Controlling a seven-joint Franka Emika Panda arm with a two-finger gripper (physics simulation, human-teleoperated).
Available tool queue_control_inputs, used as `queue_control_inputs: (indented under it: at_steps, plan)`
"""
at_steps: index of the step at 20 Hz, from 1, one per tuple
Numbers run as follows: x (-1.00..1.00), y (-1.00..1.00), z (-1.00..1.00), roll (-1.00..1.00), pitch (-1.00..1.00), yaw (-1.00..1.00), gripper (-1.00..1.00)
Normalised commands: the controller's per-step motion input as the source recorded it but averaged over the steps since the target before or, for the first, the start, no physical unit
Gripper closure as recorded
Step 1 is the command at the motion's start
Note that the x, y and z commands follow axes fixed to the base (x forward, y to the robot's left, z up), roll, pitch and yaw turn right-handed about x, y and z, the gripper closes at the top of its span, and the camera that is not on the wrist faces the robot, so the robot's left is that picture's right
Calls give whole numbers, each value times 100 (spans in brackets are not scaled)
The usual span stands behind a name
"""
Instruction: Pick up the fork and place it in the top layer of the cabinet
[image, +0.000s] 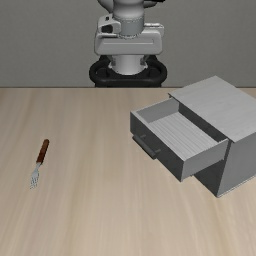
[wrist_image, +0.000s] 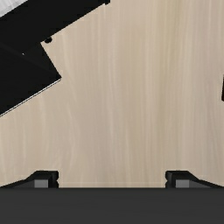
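Exterior view: the fork (image: 39, 165) lies on the surface (image: 100, 215), well apart from the cabinet (image: 225, 115), whose top drawer (image: 185, 135) is open. The jaws are open and empty. Go over the fork and line up across it.

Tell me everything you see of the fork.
The fork is slim, with a reddish-brown handle and a grey metal head with tines. It lies flat on the light wooden table, at the exterior view's left, a little slanted, tines pointing away from the robot. Only the table touches it; the cabinet stands well apart.
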Motion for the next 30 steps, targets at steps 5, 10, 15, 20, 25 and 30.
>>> queue_control_inputs:
  at_steps: [5,10,15,20,25,30]
  plan:
    - [0,-100,0,0,0,0,-100]
    - [0,-100,0,0,0,0,-100]
    - [0,-100,0,0,0,0,-100]
    - [0,-100,0,0,0,0,-100]
    - [80,-20,0,0,0,0,-100]
    - [100,0,0,0,0,0,-100]
